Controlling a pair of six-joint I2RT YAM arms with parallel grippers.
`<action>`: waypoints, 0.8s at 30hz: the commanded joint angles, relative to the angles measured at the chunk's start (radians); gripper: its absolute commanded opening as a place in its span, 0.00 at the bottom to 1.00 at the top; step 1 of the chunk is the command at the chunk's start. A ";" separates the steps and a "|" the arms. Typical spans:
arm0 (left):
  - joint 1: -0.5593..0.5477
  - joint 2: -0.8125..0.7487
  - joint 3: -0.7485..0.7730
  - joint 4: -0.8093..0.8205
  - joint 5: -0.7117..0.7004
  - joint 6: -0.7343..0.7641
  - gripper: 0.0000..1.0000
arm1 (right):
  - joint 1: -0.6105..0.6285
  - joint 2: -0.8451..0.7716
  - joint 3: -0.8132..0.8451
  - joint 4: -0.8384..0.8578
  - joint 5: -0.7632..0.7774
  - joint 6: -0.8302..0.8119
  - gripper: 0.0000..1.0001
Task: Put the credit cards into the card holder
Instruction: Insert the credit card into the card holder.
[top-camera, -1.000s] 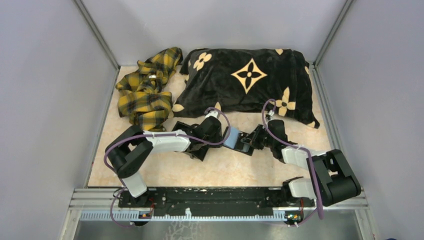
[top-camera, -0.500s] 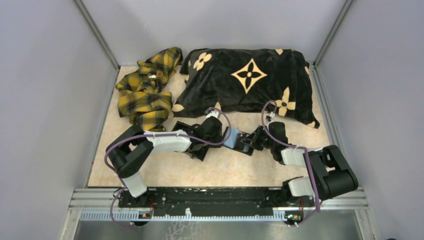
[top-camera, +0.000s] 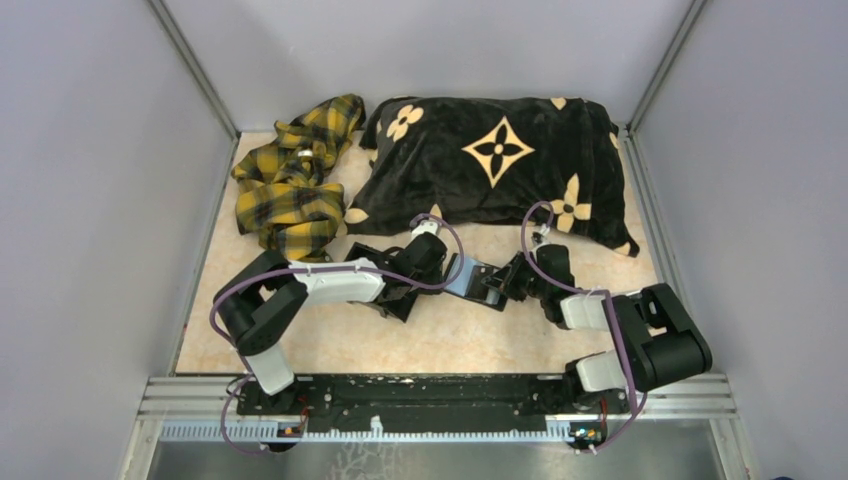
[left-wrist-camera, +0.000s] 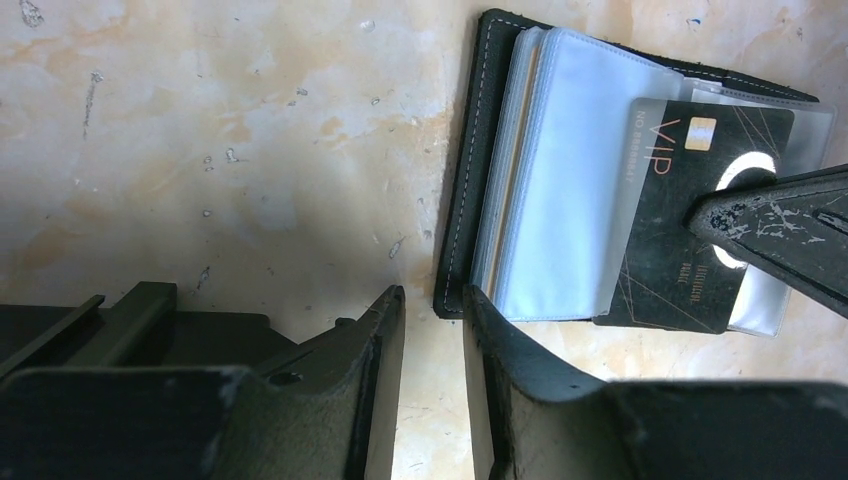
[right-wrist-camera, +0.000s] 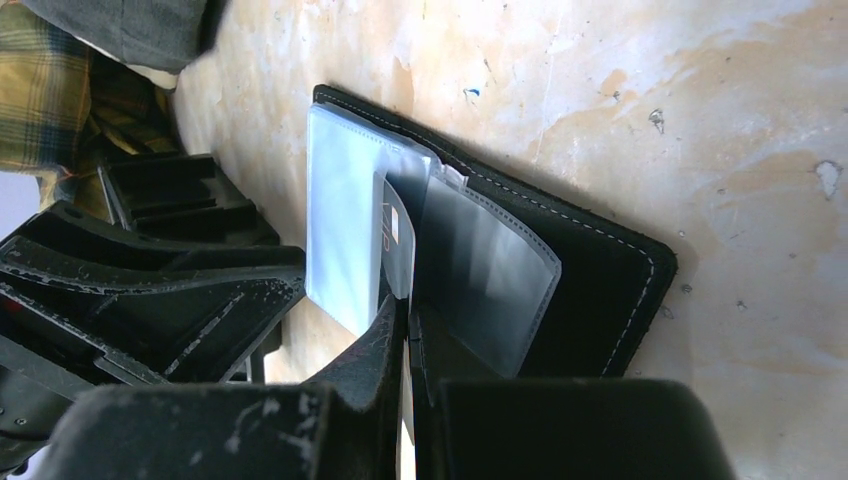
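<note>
The black credit card (left-wrist-camera: 670, 250), clamped in the right pincer (right-wrist-camera: 407, 320), is held with its long axis parallel to the stitched edge of the open card holder (left-wrist-camera: 462, 200), and the left pincer (left-wrist-camera: 432, 312) is seen slightly apart.

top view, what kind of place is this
Probably a robot lab test cell: plain grey walls on an aluminium frame, two robot arms bolted to a rail at the near edge, and a pillow and plaid cloth staged on the tabletop.

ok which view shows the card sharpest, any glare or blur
Left wrist view: card print crisp, left gripper near the lens soft. Right wrist view: pale sheen on the plastic sleeves, card nearly edge-on. Top view: even light, card holder tiny, detail lost.
</note>
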 joint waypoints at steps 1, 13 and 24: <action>0.002 0.070 -0.031 -0.154 -0.034 0.036 0.35 | -0.002 0.014 0.017 -0.081 0.099 -0.044 0.00; -0.016 0.088 -0.024 -0.139 -0.015 0.042 0.27 | 0.070 -0.011 0.116 -0.314 0.224 -0.073 0.22; -0.023 0.083 -0.024 -0.115 0.004 0.052 0.26 | 0.151 0.012 0.164 -0.384 0.262 -0.061 0.27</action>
